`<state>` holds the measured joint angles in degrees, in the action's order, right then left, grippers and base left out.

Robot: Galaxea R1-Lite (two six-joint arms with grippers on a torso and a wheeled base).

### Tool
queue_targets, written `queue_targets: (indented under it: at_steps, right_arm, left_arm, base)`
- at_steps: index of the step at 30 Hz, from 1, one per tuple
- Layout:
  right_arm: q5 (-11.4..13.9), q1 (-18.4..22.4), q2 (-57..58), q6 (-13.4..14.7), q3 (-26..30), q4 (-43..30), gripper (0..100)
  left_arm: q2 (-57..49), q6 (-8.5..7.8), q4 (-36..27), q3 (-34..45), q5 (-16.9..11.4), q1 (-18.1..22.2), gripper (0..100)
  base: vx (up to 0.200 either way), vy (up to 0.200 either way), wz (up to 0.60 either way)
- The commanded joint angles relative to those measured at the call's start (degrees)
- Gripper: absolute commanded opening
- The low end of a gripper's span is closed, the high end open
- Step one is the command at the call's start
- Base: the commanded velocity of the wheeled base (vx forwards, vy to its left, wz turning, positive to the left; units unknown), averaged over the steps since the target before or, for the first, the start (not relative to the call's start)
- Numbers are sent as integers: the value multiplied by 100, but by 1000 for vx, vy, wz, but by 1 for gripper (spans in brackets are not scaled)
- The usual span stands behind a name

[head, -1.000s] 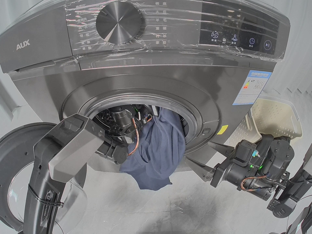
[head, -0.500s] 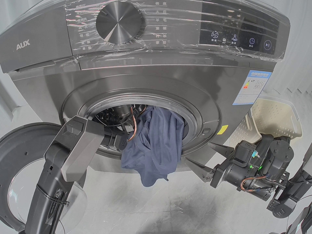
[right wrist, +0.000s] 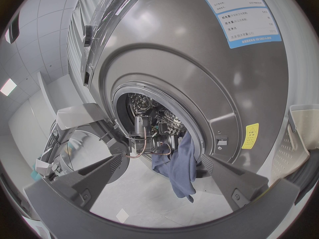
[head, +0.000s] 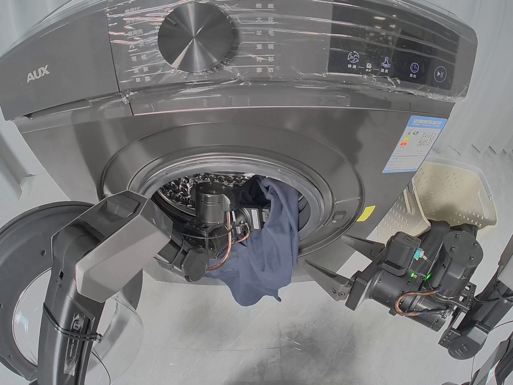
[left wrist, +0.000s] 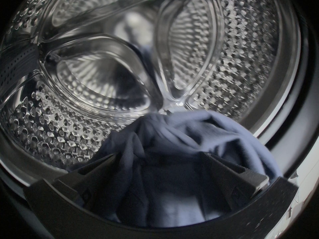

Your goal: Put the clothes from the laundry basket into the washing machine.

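Parted and empty, the right gripper (head: 327, 252) is parked low before the washing machine (head: 342, 151), near the laundry basket (head: 454, 193), presumably kept clear of the opening. Farther in, the left gripper (left wrist: 159, 155) is held within the door opening, fingers (left wrist: 96, 173) spread wide either side of the bunched blue garment (head: 267, 252), seemingly for pushing rather than gripping. Part of the garment is draped over the rim (head: 320, 199), hanging outside; beyond, its other end is heaped inside the perforated drum (left wrist: 83, 130).
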<state>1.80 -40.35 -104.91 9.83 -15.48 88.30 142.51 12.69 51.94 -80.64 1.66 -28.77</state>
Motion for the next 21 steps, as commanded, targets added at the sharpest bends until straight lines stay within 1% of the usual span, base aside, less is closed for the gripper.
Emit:
queue_targets:
  at_steps: [1,2,3,4,7,9,10,13,16,17,18,21]
  right_arm:
    - [4,-34,-12,2,1,3,100]
    - [4,-34,-12,2,1,3,100]
    - [-5,-34,-12,2,10,3,100]
    - [-5,-34,-12,2,10,-5,100]
    - [4,-34,-12,2,19,-5,100]
    - [-5,-34,-12,2,19,-5,100]
    - [-5,-34,-12,11,10,-5,100]
    - [-5,-34,-29,11,19,3,100]
    - [-5,-34,-56,11,19,3,100]
    - [-5,-34,-56,11,19,3,100]
    - [-5,-34,-47,11,10,-5,100]
    - [-5,-34,-56,11,10,3,100]
  left_arm:
    - [-329,-83,-35,505,-236,-226,100]
    - [-329,-83,-35,505,-236,-226,100]
    - [-303,-153,9,576,-280,-234,100]
    - [-303,-179,26,629,-306,-252,100]
    - [-364,-170,246,752,-333,-252,100]
    - [-373,-170,255,760,-333,-252,100]
    - [-619,-170,334,989,-342,-208,100]
    - [-891,-170,290,1279,-342,-190,100]
    - [-1076,-241,290,1587,-280,-173,100]
    - [-1076,-241,290,1587,-280,-173,100]
    - [-1146,-346,299,1745,-262,-103,100]
    - [-1190,-417,334,1903,-254,-32,100]
  base:
    - [0,0,0]
    - [0,0,0]
    - [0,0,0]
    - [0,0,0]
    - [0,0,0]
    - [0,0,0]
    - [0,0,0]
    - [0,0,0]
    - [0,0,0]
    - [0,0,0]
    - [0,0,0]
    - [0,0,0]
